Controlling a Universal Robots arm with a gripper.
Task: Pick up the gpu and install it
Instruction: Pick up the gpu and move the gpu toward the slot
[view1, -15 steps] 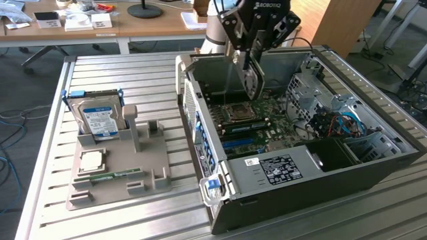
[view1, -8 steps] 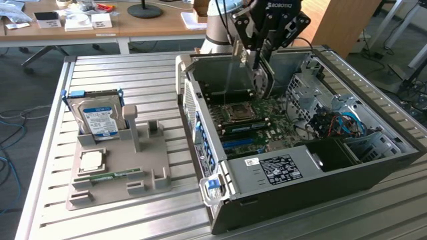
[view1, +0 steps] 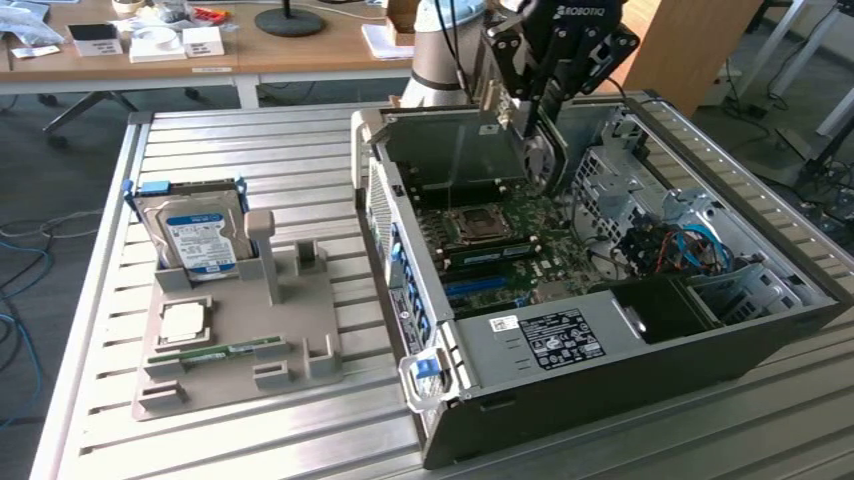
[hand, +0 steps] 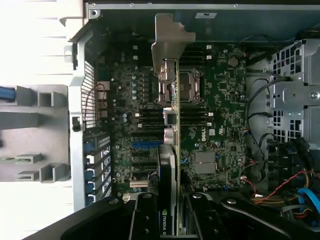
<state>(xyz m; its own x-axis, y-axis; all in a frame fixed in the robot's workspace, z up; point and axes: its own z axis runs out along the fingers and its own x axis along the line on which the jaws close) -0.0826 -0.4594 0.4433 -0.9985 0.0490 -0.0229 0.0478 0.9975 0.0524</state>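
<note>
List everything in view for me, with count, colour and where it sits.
table: one, silver, under everything
case: one, grey, open, exterior view's right
motherboard: one, green, inside case
holder: one, grey, exterior view's left
hard drive: one, silver, standing in holder
memory stick: one, green, lying in holder
processor: one, silver, flat on holder
gpu: one, green-black, held over motherboard
gripper: one, black, shut on gpu

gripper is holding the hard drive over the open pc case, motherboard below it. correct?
No. The gripper holds the gpu, not the hard drive, over the open pc case, motherboard below it; the wrist view shows the card clamped edge-on. The hard drive stands in the gray holder, exterior view's left.
</note>
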